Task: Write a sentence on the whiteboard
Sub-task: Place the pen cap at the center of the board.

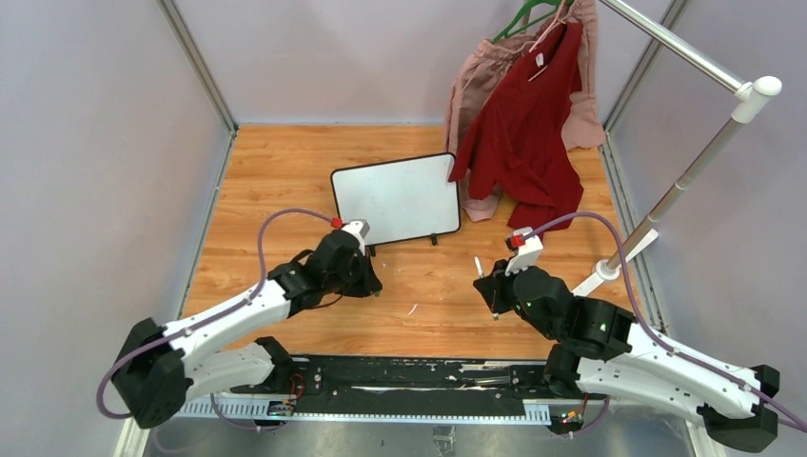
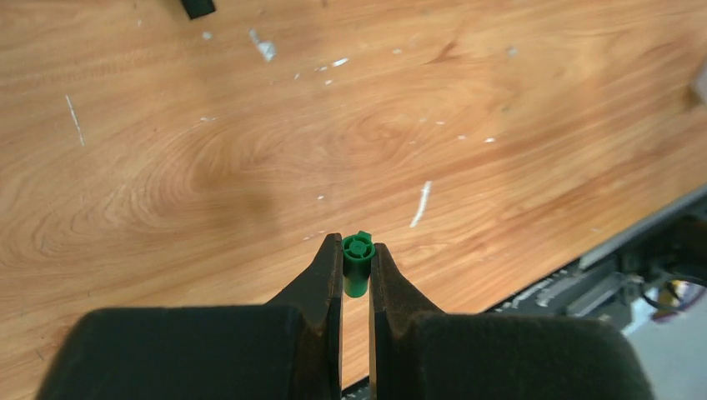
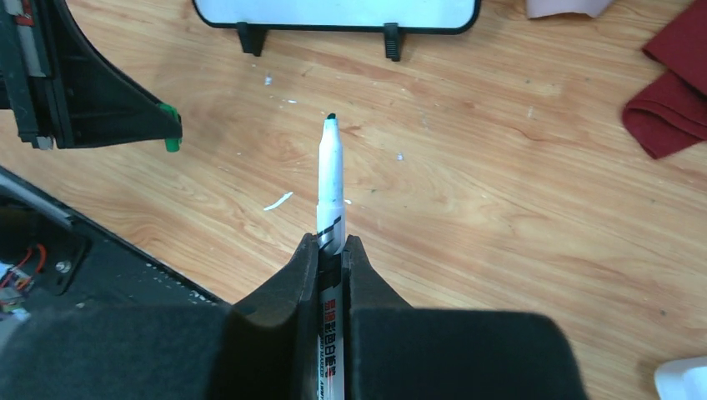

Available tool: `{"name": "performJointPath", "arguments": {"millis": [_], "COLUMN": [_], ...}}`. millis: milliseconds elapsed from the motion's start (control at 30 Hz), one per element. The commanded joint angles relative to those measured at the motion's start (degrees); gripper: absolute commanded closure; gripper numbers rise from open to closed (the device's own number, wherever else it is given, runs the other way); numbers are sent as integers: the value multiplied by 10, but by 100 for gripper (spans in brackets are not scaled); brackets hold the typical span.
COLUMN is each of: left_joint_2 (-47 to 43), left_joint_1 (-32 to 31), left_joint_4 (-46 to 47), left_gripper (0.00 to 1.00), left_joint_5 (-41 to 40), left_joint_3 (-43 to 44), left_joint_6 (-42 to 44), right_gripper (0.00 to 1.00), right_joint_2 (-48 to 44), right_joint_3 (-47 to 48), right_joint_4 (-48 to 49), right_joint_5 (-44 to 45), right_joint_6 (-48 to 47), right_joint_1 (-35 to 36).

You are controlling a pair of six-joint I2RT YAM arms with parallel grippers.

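Nearest, in front of the whiteboard (image 1: 397, 198) by its left foot, the left gripper (image 2: 357, 250) pinches a green cap (image 2: 357, 279). Off the board's right corner, the right gripper (image 3: 333, 246) clamps a marker (image 3: 331, 167), tip bare. Beyond, the whiteboard stands upright, a red shirt (image 1: 523, 133) hanging just right of it.

Wide overhead, close wrists — right shares whiteboard (image 1: 396, 200)

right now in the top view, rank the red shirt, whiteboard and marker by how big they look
1. red shirt: covers the most area, but it hangs up nearer the camera, so its lead over the board is unsure
2. whiteboard
3. marker: only a thin white sliver
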Motion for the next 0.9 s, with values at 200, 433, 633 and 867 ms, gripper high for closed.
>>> {"name": "performJointPath", "arguments": {"millis": [200, 433, 633, 867], "left_joint_2": [191, 255, 286, 299], "left_joint_1": [-65, -79, -81, -83], "left_joint_4": [15, 39, 49, 55], "left_gripper": [100, 100, 100, 85], "left_joint_5": [-49, -71, -65, -53], "left_joint_3": [60, 64, 71, 71], "left_joint_6": [-13, -34, -33, -29], "right_gripper": [100, 100, 100, 100], "right_joint_2": [35, 28, 23, 19], "right_joint_3": [0, 3, 2, 1], "right_joint_4": [-30, -30, -30, -31], "right_joint_5": [36, 24, 28, 27], "right_joint_6": [-3, -14, -18, -17], "right_joint_1": [-1, -1, -1, -1]}}
